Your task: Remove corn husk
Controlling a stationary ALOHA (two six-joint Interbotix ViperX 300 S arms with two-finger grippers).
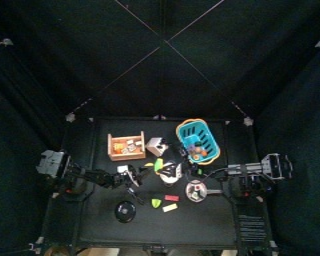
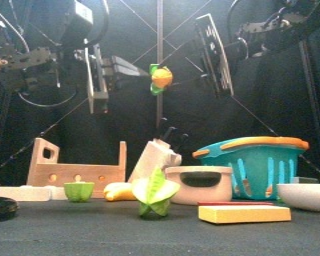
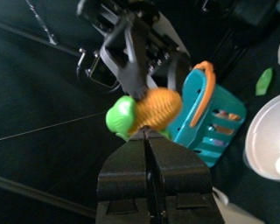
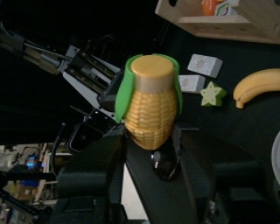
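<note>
Black table (image 2: 69,235), ridged corn cob (image 4: 150,107), smooth green corn husk (image 4: 127,83)

I see a yellow-orange corn cob (image 4: 152,109) with bumpy kernel rows, a bright green husk (image 4: 127,80), a teal basket (image 2: 252,160) with orange handle, and a yellow banana (image 4: 262,86).

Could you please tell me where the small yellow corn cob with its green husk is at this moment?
In the front view, the small yellow corn cob with its light-green husk hangs high above the table's middle, between the left gripper and right gripper, above and left of the blue basket.
</note>
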